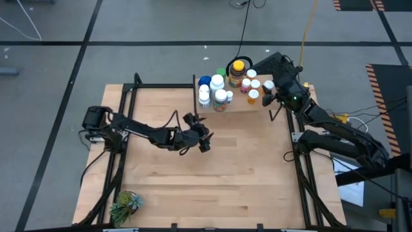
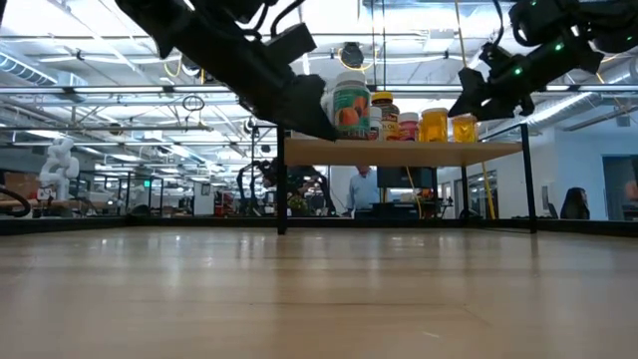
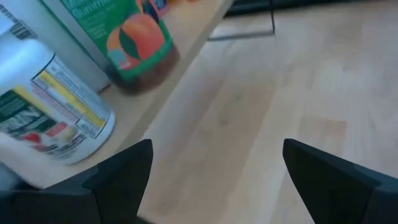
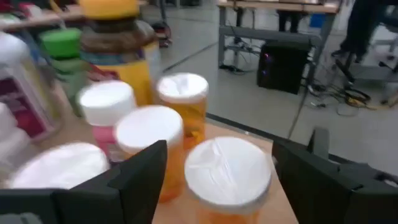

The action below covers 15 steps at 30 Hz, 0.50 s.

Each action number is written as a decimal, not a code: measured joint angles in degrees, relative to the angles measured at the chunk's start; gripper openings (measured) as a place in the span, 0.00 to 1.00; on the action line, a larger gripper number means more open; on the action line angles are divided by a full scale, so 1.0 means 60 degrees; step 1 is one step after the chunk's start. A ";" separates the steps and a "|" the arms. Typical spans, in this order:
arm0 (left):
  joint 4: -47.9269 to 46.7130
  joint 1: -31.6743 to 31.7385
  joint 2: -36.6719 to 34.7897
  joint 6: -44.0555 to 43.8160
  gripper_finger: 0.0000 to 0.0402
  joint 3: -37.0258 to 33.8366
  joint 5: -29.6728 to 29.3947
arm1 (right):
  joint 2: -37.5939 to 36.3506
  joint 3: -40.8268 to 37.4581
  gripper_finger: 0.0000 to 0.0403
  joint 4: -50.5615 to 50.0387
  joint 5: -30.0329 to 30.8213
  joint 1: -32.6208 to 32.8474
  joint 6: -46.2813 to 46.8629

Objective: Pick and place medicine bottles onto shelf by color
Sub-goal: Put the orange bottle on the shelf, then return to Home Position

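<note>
Orange bottle [image 4: 227, 177] between right pincer [image 4: 221, 171] fingers (apparently ungripped) on shelf [image 1: 248, 106].

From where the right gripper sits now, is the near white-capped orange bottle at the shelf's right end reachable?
Probably yes. The right gripper hangs open right over that orange bottle on the shelf, nothing between them. Neighbouring bottles crowd one side, so a finger might brush them.

small plant [image 1: 125, 205] at table [image 1: 244, 174] corner

Overhead, table-level and two close wrist cameras all see the shelf [image 1: 239, 106].
</note>
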 joint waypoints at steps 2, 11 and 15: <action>-0.0234 0.0098 -0.0163 0.0232 0.90 -0.0015 0.0061 | -0.0238 0.0000 0.72 -0.0044 -0.0091 0.0009 -0.0084; 0.0192 0.0805 -0.0485 0.1072 0.90 -0.0018 0.0883 | -0.1508 0.0000 0.72 -0.1024 -0.0693 0.0375 -0.0121; -0.0316 0.0901 -0.0895 0.0980 0.90 -0.0033 0.0969 | -0.2209 0.0000 0.72 -0.1015 -0.0981 0.0847 -0.0191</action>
